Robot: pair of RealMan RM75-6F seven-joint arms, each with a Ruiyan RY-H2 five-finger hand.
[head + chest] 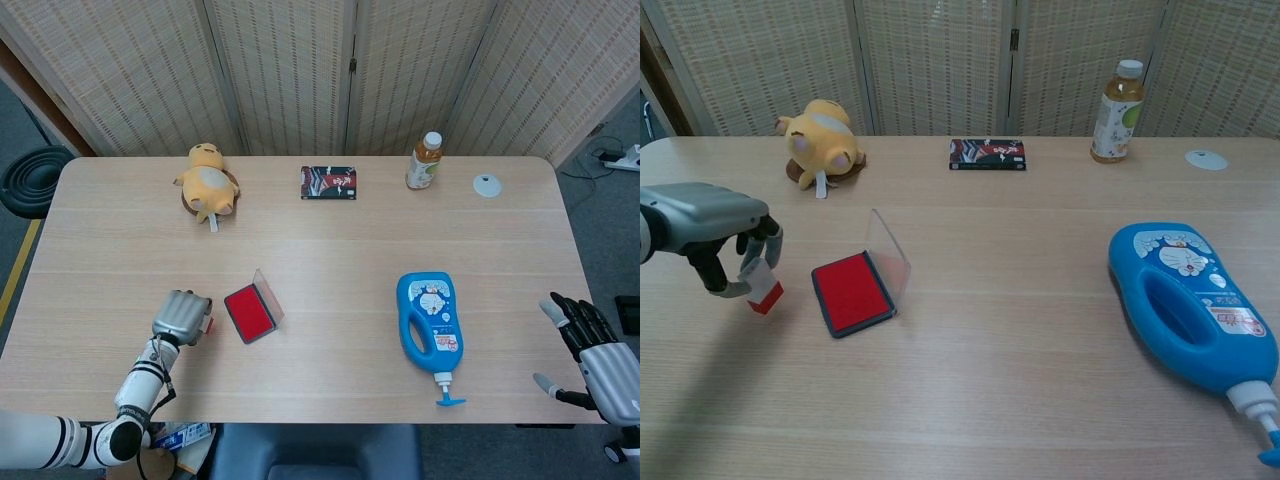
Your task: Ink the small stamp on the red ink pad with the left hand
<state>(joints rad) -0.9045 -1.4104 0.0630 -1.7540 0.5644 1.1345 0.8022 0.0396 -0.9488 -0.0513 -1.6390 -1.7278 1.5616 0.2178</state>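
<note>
Bright, even light; soft shadows

Left hand [728, 243] pinches small stamp [763, 290], left of red ink pad [851, 293].

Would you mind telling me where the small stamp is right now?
The small stamp is pinched in the left hand, just left of the open red ink pad near the table's front-left, its red face low above the wood.
</note>
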